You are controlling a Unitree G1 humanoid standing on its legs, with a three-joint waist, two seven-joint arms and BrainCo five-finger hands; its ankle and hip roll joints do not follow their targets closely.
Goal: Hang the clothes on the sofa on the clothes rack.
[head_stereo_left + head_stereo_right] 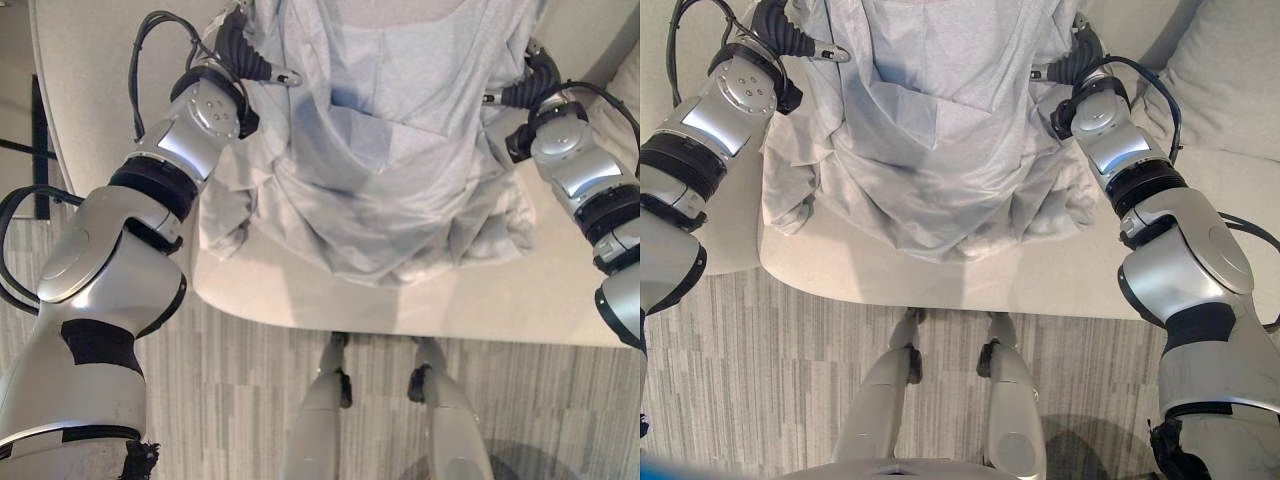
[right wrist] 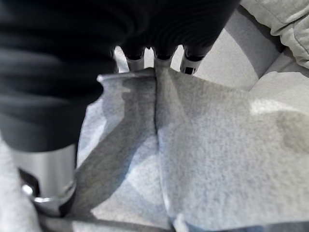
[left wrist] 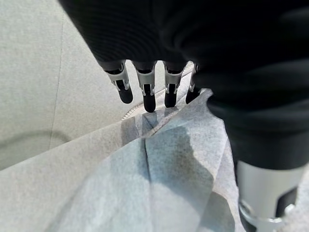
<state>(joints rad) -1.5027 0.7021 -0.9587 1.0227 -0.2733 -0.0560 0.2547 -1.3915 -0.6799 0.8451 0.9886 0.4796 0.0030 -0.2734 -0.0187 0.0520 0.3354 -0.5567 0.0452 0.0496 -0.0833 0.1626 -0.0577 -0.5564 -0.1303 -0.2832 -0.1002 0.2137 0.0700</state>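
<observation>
Grey garment (image 1: 390, 150) spread on sofa (image 1: 480, 300), between both robot hands. Left robot hand (image 3: 145, 89) and right robot hand (image 2: 159, 53) open at the garment's side edges, fingertips partly hidden. Risk: thin pinch slips on lifting, cloth sags back.

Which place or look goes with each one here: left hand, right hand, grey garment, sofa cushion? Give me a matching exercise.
Things:
1. left hand
2. right hand
3. grey garment
4. sofa cushion

Descriptions:
A. pale, lying by the right arm
B. at the garment's right edge
C. draped over the sofa seat
D. at the garment's left edge

Pairs: 1-D, 2-B, 3-C, 4-A
</observation>
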